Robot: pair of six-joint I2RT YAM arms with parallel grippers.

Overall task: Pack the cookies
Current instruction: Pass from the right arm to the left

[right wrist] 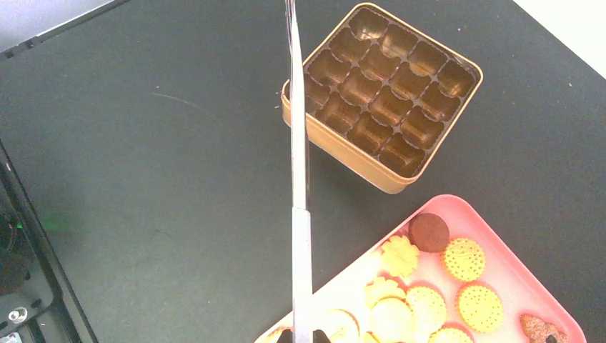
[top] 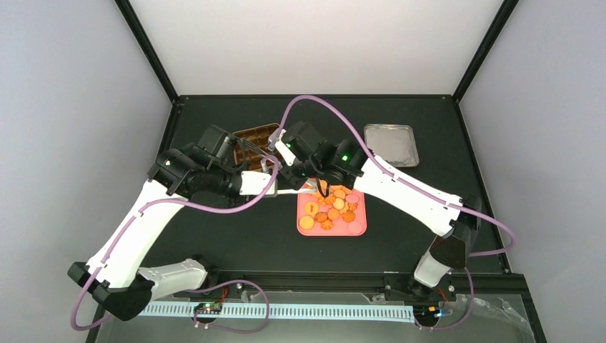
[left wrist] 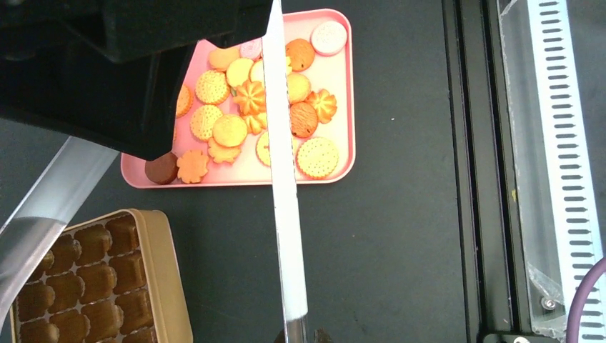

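Tray [left wrist: 336, 68] of cookies [left wrist: 250, 96], gold tin [left wrist: 171, 286], tongs [left wrist: 286, 214] in left claw [left wrist: 300, 337], right claw [right wrist: 304, 337]

Figure: my work cell, a robotics laboratory. I am bolted to a matte black tabletop [top: 250, 243], boxed in by plain white panels [top: 314, 43] held in black frame posts [top: 146, 46]. Purple cables [top: 314, 98] loop in the open along my left arm [top: 136, 229] and right arm [top: 407, 187]. A slotted white cable duct [top: 300, 312] and bare circuit boards [top: 207, 309] run along the near edge, beside clear plastic sheeting [top: 500, 314].
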